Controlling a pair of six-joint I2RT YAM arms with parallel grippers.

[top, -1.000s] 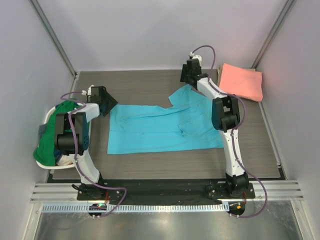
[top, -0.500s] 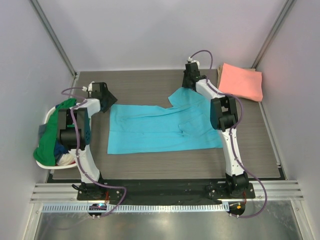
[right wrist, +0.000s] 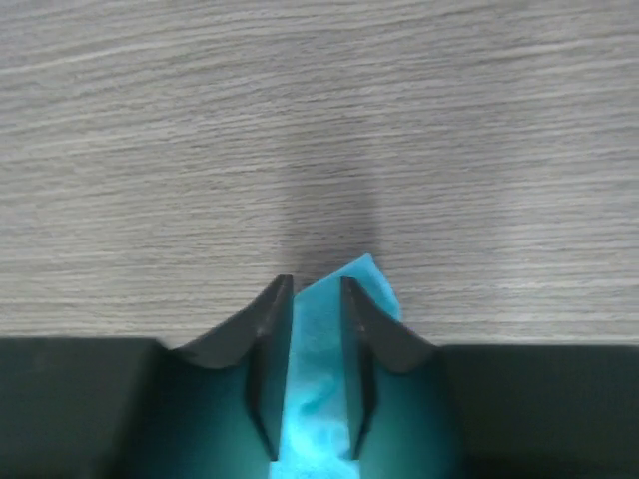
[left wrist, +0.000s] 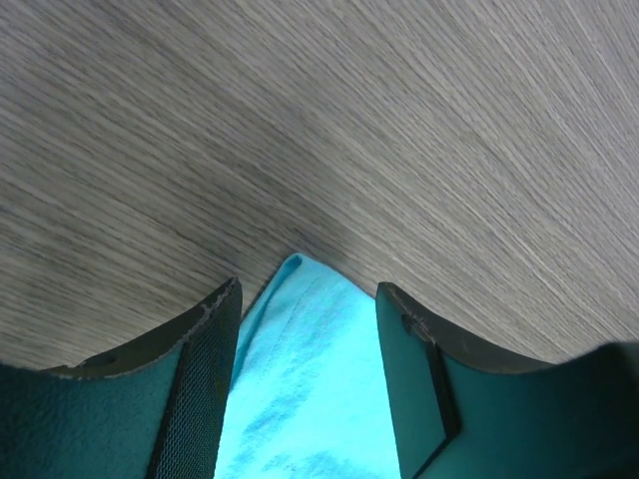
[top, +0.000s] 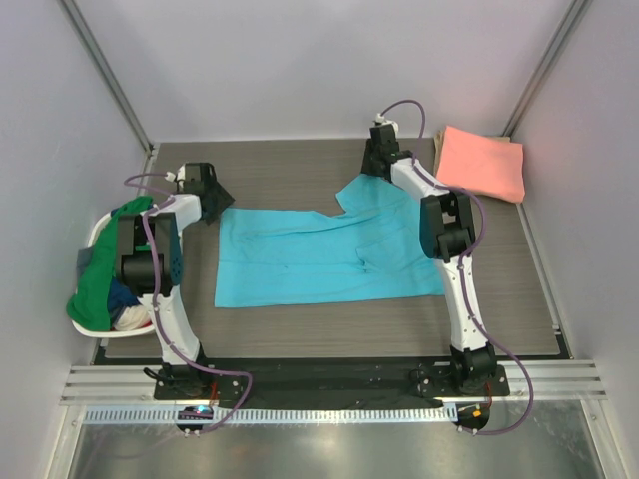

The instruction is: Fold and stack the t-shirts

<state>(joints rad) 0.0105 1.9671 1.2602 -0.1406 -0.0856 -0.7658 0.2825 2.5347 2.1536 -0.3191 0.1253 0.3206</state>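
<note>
I see green shirt heaped in basket far L, L gripper fingers wide, straddling blue shirt far-L corner, shirt flat mid table, R gripper fingers narrow, around its far-R corner, pink shirt folded back R.

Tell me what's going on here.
Both arms are working a sky-blue t-shirt spread on the table. The right gripper has its jaws part open around the shirt's far right corner. The left gripper sits at the far left corner, jaws open around the cloth. A salmon-pink shirt lies folded at the far right.
</note>
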